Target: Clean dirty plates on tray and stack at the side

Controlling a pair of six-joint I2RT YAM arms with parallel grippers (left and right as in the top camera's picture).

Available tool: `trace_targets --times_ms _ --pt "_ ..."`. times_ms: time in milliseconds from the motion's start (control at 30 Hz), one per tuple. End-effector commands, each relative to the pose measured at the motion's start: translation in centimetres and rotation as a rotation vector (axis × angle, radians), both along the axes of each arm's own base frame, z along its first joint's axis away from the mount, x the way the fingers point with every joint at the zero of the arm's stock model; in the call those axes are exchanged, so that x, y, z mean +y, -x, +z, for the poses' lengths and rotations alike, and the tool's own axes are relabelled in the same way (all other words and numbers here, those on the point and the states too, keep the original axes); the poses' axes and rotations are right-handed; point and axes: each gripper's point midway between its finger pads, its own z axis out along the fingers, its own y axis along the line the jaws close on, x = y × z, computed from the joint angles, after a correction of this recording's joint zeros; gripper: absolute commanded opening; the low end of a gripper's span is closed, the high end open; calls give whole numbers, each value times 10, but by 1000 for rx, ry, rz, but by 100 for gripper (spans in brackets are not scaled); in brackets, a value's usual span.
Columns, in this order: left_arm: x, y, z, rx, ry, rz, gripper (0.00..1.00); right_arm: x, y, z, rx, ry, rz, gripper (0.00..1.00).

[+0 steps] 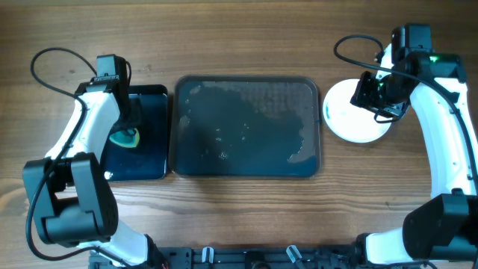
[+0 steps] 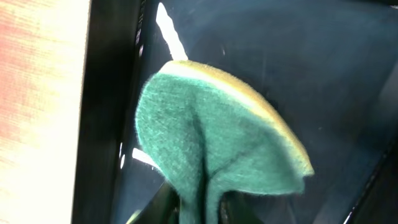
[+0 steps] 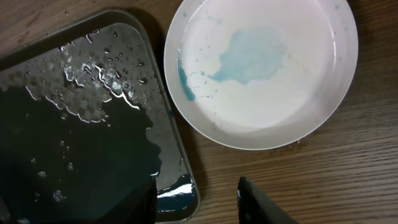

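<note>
Now the tray (image 1: 246, 127) holds no plates, only water drops. Just right of the tray sits a white plate (image 1: 347, 123); whether others lie beneath it, I cannot tell. The right gripper (image 1: 376, 95) hovers above it, fingers apart and empty. Left of the tray, the left gripper (image 1: 126, 132) pinches a green sponge (image 2: 217, 143) over a smaller glossy tray (image 1: 149, 161). The job seems nearly finished. The right wrist view reveals a blue-green smear on that plate; it may need another wipe.
</note>
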Motion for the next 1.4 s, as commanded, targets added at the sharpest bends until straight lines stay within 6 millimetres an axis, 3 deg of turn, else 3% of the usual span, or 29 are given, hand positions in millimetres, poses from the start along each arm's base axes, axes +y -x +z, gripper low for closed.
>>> trace_targets --times_ms 0,167,267,333,433,500,533,600,667,833,1000,1200,1367 --pt "-5 -1 -2 9 14 -69 100 -1 -1 2 -6 11 16 43" --pt "-6 -1 9 1 15 -61 100 -8 0 2 -2 55 7 61" --pt "-11 -4 36 -46 20 -35 100 -8 0 7 -20 55 10 62" --pt "-19 -10 65 -111 24 -35 100 -8 0 15 -48 61 24 62" --pt "-40 -16 110 -248 83 -24 100 -8 3 35 -115 80 56 62" --pt "-60 -14 132 -318 154 -53 100 -8 8 51 -166 95 75 68" --pt "-68 -13 140 -344 179 -74 100 -8 12 61 -198 101 83 75" --pt "-76 -10 153 -378 192 -98 100 -8 22 83 -268 115 98 100" --pt "-81 -7 162 -405 194 -113 100 -7 33 104 -334 121 92 100" --pt "-81 -6 166 -417 194 -116 100 5 71 161 -543 89 106 100" --pt "-81 -6 166 -416 194 -116 100 7 106 197 -697 104 103 100" --pt "-81 -6 166 -416 194 -116 100 9 130 216 -789 115 102 100" --pt "-81 -6 166 -416 194 -116 100 6 130 215 -786 130 95 100"
